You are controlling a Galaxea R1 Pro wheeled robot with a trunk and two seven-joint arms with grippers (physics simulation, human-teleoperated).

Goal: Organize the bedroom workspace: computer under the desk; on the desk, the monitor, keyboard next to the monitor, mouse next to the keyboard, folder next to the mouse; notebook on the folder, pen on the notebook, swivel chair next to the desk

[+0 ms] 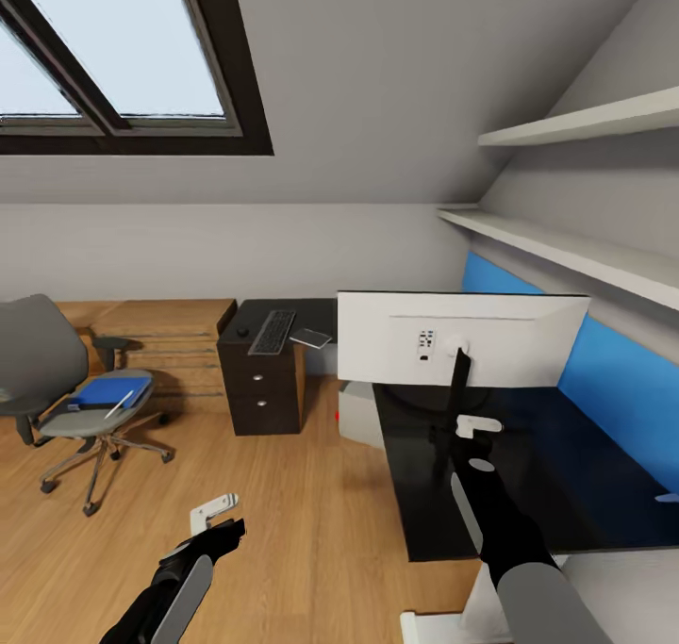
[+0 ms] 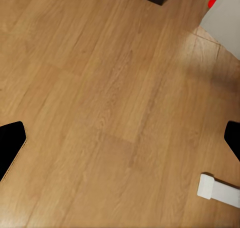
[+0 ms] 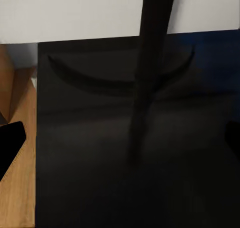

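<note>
The monitor [image 1: 462,338] stands on the black desk [image 1: 556,493] with its white back toward me. My right gripper [image 1: 476,429] hovers open behind its black stand [image 3: 150,63]. The silver-grey computer [image 1: 356,418] sits on the floor at the desk's end. Keyboard [image 1: 273,331], mouse [image 1: 242,332] and a flat grey notebook [image 1: 310,338] lie on a dark drawer cabinet [image 1: 262,389]. At the left, the swivel chair [image 1: 42,361] carries the blue folder [image 1: 108,391] with the white pen [image 1: 119,404] on it. My left gripper [image 1: 215,517] hangs open over bare floor [image 2: 115,98].
Light wooden low shelving [image 1: 165,333] runs along the back wall behind the chair and cabinet. White wall shelves [image 1: 566,248] hang above the desk's blue back panel [image 1: 613,380]. The desk's white pedestal foot [image 2: 217,190] and the computer's corner [image 2: 225,18] lie near the left gripper.
</note>
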